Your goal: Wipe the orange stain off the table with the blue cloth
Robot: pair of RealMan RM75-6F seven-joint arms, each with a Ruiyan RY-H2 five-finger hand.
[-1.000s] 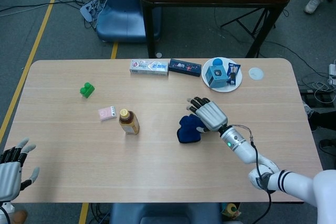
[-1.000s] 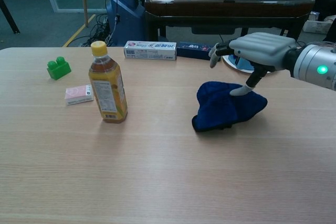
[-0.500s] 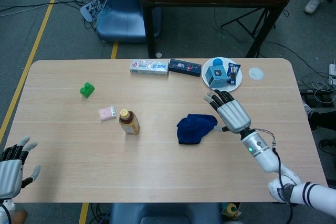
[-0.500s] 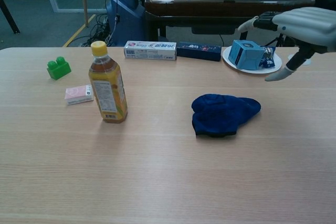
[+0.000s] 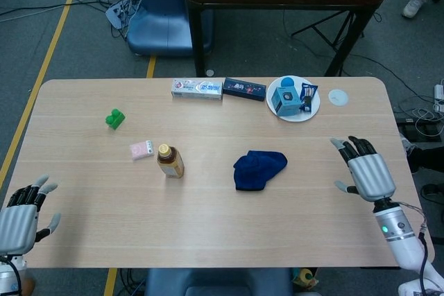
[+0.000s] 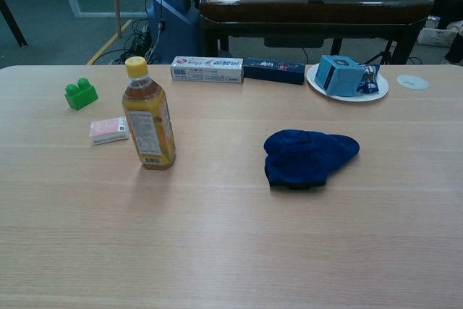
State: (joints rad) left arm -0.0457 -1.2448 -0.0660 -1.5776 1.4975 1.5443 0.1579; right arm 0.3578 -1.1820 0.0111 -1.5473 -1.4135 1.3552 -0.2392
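Two empty robot hands apart, left robot hand (image 5: 17, 221), right robot hand (image 5: 368, 172), blue cloth (image 5: 258, 169) mid-table

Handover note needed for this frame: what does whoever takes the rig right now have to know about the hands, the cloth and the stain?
Left hand: open, holding nothing, at the near left corner of the table.
Right hand: open, holding nothing, near the right edge, well clear of the cloth.
Blue cloth: crumpled on the table around mid-table, right of the tea bottle; nothing touches it.
Orange stain: none visible on the bare wood in either view. The spot under the cloth is hidden.
Done: the visible wood looks clean, so wiping appears finished.
Left: lift the cloth to check underneath if in doubt; otherwise probably nothing.
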